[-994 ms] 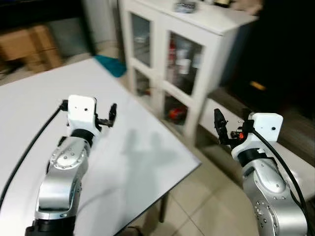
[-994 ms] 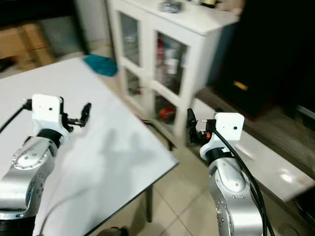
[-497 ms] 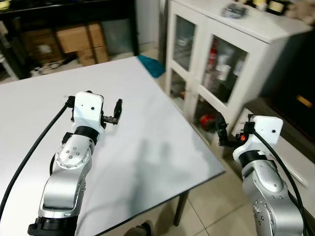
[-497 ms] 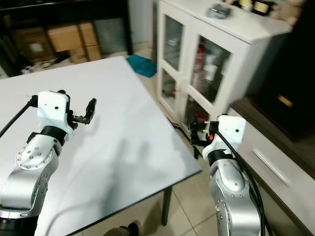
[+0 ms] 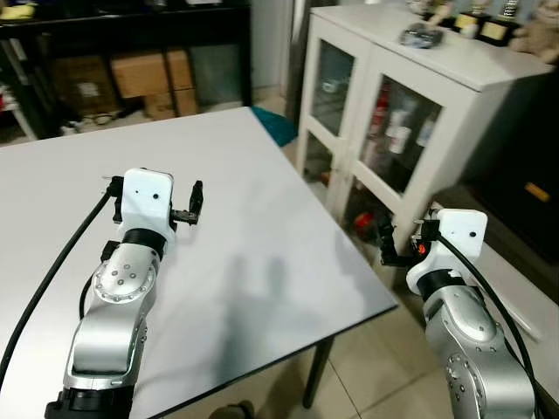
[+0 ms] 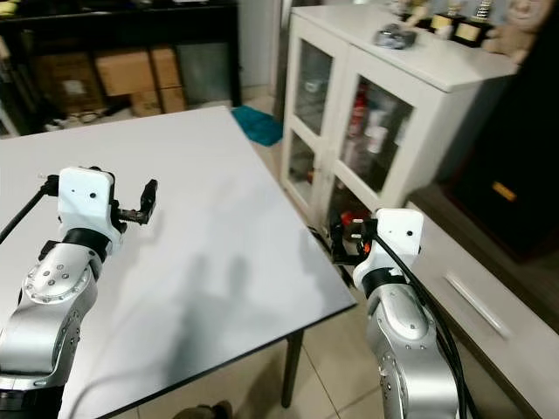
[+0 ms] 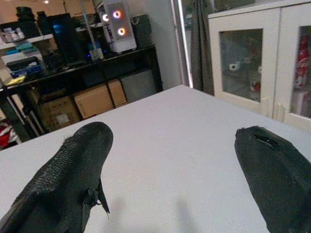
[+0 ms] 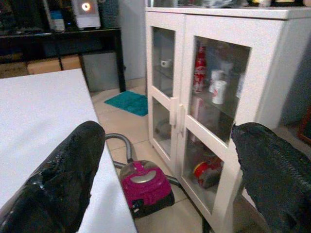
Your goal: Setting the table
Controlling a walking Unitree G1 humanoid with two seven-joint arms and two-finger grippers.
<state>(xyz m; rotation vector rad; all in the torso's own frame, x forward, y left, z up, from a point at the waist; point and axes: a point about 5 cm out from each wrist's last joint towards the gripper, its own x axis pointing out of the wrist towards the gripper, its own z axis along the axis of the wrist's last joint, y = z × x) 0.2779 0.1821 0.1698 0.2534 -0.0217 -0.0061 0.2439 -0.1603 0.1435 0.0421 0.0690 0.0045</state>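
A bare white table stands before me with nothing on its top. My left gripper hovers over its middle, open with nothing between its fingers. My right gripper hangs off the table's right edge near the corner, over the floor, also open and empty, with its fingers wide apart. A white cabinet with glass doors stands to the right of the table; a red bottle and cups show behind its glass.
On the tile floor between table and cabinet sits a magenta vacuum cleaner. A teal mat lies past the table's far corner. Cardboard boxes sit under a dark shelf at the back. A low white drawer unit runs along the right.
The whole picture has shifted, so the camera moved; more of the table and the back shelf show. Both arms keep the same raised pose with their grippers open.
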